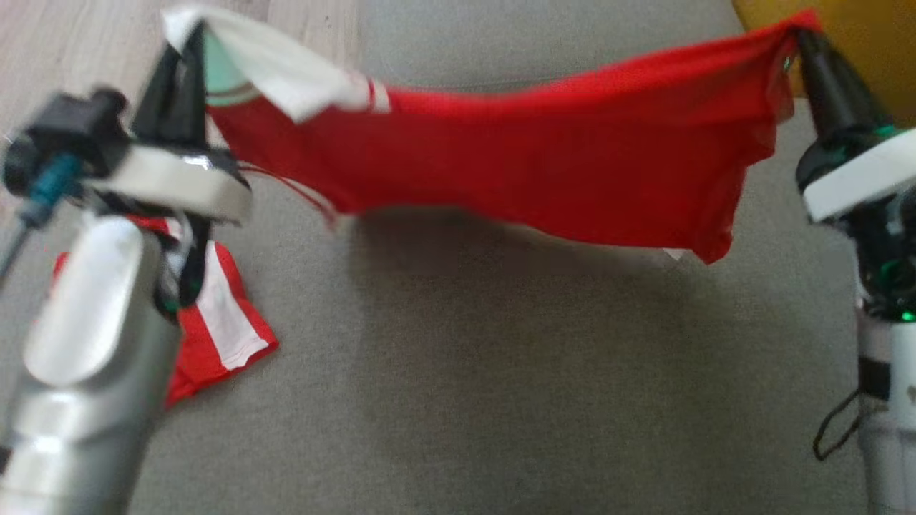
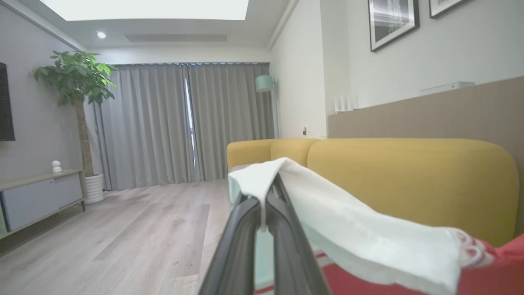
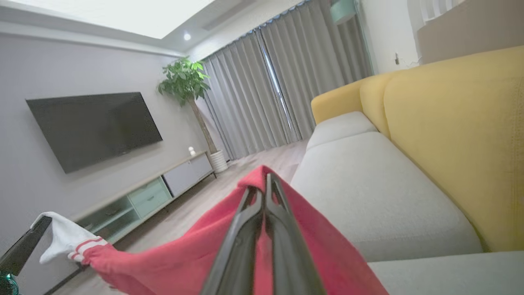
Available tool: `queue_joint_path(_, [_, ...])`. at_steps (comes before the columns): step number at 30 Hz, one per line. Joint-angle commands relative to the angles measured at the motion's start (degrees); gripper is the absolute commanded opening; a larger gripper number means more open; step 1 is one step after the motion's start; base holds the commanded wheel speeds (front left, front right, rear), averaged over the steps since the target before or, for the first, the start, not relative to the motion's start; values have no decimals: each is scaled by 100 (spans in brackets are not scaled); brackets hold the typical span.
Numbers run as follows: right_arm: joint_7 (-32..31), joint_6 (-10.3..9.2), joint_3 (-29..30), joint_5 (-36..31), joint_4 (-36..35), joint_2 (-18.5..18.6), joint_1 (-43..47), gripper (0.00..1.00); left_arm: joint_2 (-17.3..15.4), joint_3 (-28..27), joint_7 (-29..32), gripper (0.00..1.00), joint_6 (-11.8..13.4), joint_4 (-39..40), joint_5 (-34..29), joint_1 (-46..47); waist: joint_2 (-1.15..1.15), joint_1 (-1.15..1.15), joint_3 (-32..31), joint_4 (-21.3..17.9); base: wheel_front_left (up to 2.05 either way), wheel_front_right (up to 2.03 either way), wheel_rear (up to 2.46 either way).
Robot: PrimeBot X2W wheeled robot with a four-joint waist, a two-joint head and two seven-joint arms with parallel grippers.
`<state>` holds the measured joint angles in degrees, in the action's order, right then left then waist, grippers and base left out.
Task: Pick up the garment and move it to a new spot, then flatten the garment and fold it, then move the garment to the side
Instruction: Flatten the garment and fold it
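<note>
Head view: the red garment (image 1: 529, 168) hangs stretched across the upper half of the frame, above the grey sofa seat (image 1: 458, 386).
Left pincer (image 1: 187, 43): at the upper left of the frame, closed on the white sleeve end of the garment; the left wrist view shows the white cloth pinched between the two dark fingers (image 2: 241, 233).
Right pincer (image 1: 803, 36): at the upper right of the frame, closed on the red edge of the garment; the right wrist view shows red cloth draped on both sides of the closed fingers (image 3: 245, 237).
Where the garment is: in the air between the two pincers, sagging in the middle; its lower edge seems just above the seat, with a shadow under it. One red and white striped part lies on the seat at the lower left, behind the left arm (image 1: 86, 357).
Why held so: I judge that the two pincers hold opposite ends well apart to keep the cloth spread, so it can be laid down flat on the seat in a new spot.
Step in hand: carrying, I think; flattening and folding are not yet done.
Containers: there is no box or basket to see; the low cabinet (image 3: 163, 192) under the television has compartments, but what is inside is too small to tell.
Surroundings: yellow sofa back (image 2: 409, 180) in the right half of the left wrist view.
</note>
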<state>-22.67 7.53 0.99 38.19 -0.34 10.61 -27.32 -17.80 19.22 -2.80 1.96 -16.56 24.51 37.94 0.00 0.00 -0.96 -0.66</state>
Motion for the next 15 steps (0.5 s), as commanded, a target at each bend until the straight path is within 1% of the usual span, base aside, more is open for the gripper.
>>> queue_joint_path(1, [42,-4,-28,38,-168,-5,-307,0,-283,-316,-7,0,1,148,14,456,0,0,-29,-10,0,0,0])
queue_joint_path(5, [141,-4,134,142,18,-68,-575,0,-341,-455,-80,0,16,-67,50,861,0,0,-137,-25,0,0,0])
queue_joint_path(9, [54,-4,159,242,71,-137,-688,0,-371,-479,-122,0,10,-133,54,1041,0,0,-232,-35,0,0,0])
queue_joint_path(12, [13,-4,180,159,-45,-95,-646,0,-394,-460,-126,0,-3,-32,56,1041,0,0,-302,-28,0,0,0])
queue_joint_path(15, [-75,-4,230,59,-300,-70,-544,0,-455,-382,-58,0,-19,293,9,968,0,0,-366,-24,0,0,0])
